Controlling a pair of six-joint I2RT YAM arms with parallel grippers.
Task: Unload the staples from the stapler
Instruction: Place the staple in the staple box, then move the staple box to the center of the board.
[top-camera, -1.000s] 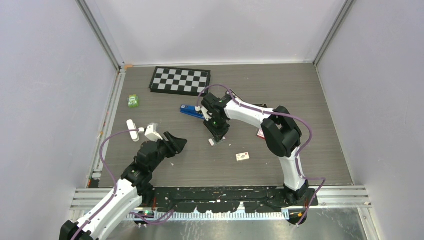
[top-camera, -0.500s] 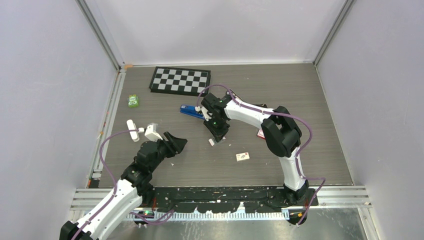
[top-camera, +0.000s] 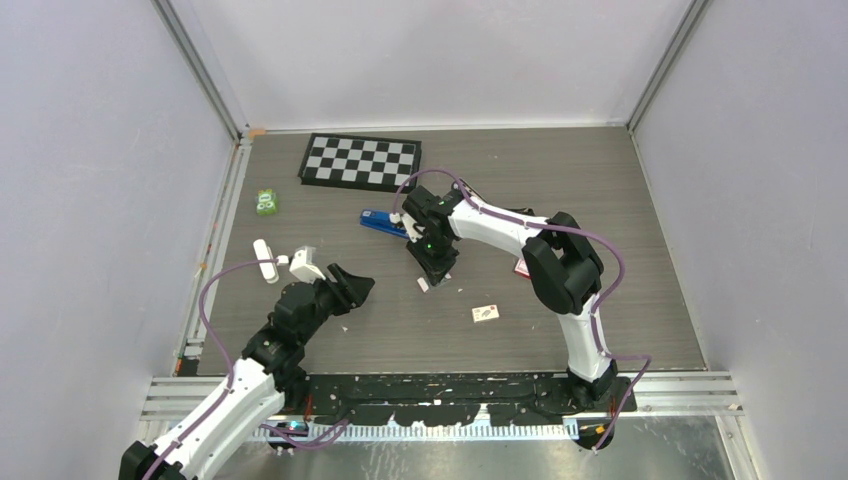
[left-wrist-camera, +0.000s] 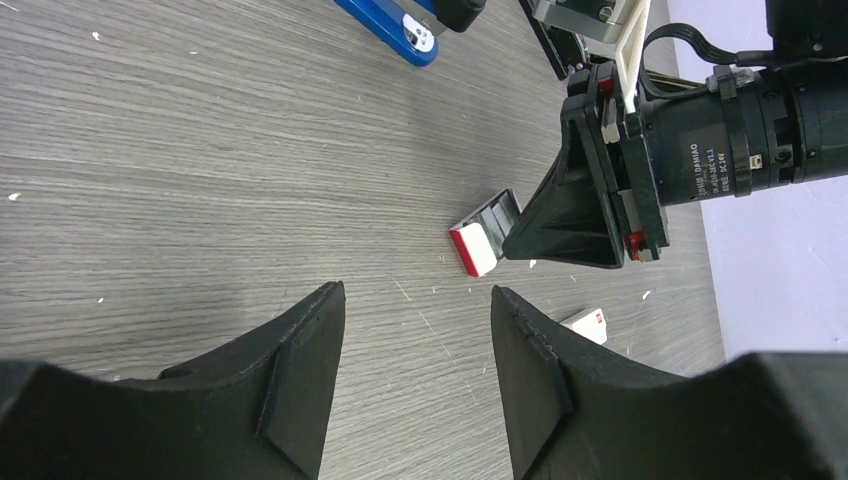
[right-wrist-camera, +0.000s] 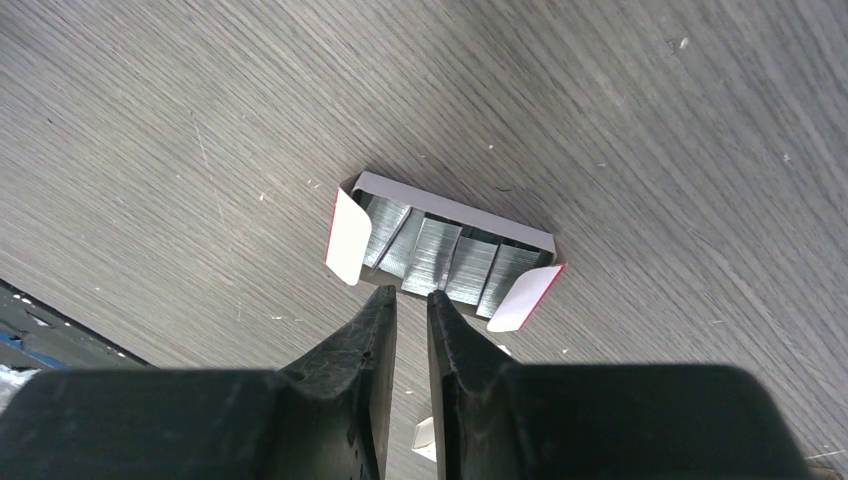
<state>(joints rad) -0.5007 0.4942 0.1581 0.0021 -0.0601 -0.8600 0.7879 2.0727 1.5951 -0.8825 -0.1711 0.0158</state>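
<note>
The blue stapler (top-camera: 380, 222) lies on the table below the checkerboard; its end also shows at the top of the left wrist view as a blue stapler (left-wrist-camera: 395, 25). A small open red-and-white box (right-wrist-camera: 352, 235) holds several silver staple strips (right-wrist-camera: 440, 255). My right gripper (right-wrist-camera: 410, 297) hovers just in front of that box, its fingers almost together with a thin slit and nothing between them. In the top view the box (top-camera: 423, 284) lies just below the right gripper (top-camera: 437, 266). My left gripper (left-wrist-camera: 415, 310) is open and empty, low over bare table.
A checkerboard (top-camera: 360, 160) lies at the back. A green object (top-camera: 266, 202) and a white object (top-camera: 265, 260) sit at the left. A second small white box (top-camera: 486, 313) and a red-edged item (top-camera: 521, 267) lie right of the staple box.
The right gripper's fingers have narrowed slightly. Neither arm has visibly moved.
</note>
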